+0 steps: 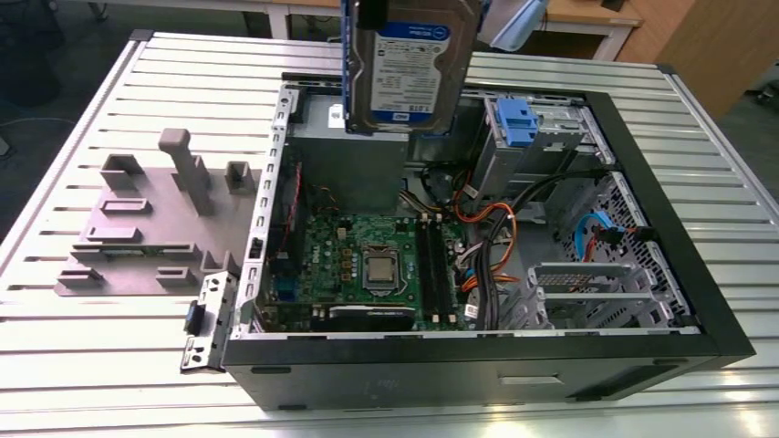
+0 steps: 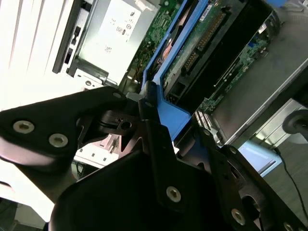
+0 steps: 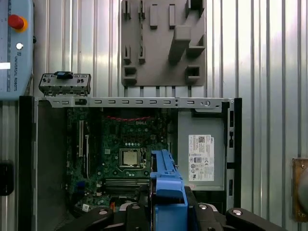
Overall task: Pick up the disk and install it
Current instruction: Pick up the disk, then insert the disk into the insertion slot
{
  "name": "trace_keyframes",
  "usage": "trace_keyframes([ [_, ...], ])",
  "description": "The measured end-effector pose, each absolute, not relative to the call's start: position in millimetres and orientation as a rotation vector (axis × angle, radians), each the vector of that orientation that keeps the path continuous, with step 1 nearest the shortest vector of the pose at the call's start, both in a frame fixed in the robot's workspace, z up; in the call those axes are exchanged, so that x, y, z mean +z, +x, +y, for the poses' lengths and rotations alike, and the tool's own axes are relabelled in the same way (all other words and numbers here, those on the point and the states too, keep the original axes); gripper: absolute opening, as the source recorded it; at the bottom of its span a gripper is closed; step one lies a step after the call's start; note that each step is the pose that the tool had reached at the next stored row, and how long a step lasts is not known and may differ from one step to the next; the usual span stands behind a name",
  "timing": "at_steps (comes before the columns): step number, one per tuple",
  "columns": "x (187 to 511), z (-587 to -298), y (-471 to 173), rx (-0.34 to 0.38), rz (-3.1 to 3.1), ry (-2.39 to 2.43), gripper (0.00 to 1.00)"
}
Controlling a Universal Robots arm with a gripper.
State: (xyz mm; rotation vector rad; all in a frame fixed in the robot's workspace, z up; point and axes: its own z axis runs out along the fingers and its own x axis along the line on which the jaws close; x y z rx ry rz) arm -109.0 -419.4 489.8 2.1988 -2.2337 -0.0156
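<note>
Your claw is clenched on the disk. Its black fingers pinch the blue frame from either side, so the disk hangs on edge below the claw, and its white-and-blue label shows in the exterior view. Straight beneath the claw lies the open computer case, with the green circuit board and its square chip under the disk's lower end. Beside the board, also below the claw, sits a grey metal box with a white sticker. Further out, past the case wall, a grey moulded holder rests on the ribbed metal table.
</note>
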Motion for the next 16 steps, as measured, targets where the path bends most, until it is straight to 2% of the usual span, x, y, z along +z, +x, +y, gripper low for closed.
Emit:
trace_keyframes([
  [16,489,-419,-75,-0.014,-2.233,2.198,0.36],
])
